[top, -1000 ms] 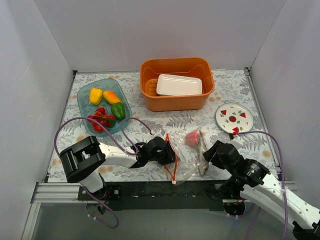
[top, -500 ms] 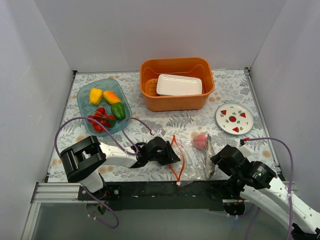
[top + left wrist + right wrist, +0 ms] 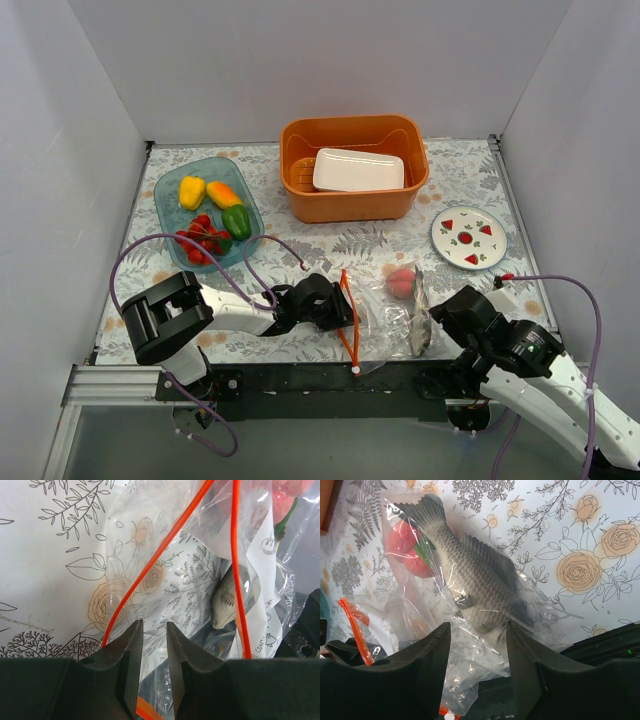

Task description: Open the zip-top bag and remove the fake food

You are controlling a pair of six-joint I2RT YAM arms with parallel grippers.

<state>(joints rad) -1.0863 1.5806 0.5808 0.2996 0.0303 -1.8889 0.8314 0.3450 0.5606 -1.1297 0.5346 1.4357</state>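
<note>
The zip-top bag (image 3: 385,312) lies crumpled at the table's near edge, its orange-red zip strip (image 3: 348,318) parted on the left. Inside are a pinkish-red piece (image 3: 401,282) and a grey fish toy (image 3: 420,326). My left gripper (image 3: 343,312) is part open at the bag's mouth edge; in the left wrist view the plastic (image 3: 165,580) sits loose between its jaws (image 3: 152,626). My right gripper (image 3: 442,322) is open at the bag's right end; its wrist view shows the fish (image 3: 465,575) and the red piece (image 3: 405,547) ahead of it (image 3: 477,626). Peppers and cherry tomatoes (image 3: 205,238) lie in the teal tray (image 3: 168,188).
An orange basket (image 3: 355,208) holding a white container (image 3: 358,170) stands at the back centre. A white plate (image 3: 452,248) with red triangles lies at the right. The black front rail (image 3: 300,378) runs just below the bag.
My right gripper has pulled back toward the near right and stands open. The bag and its contents have shifted right. My left gripper has stayed put.
</note>
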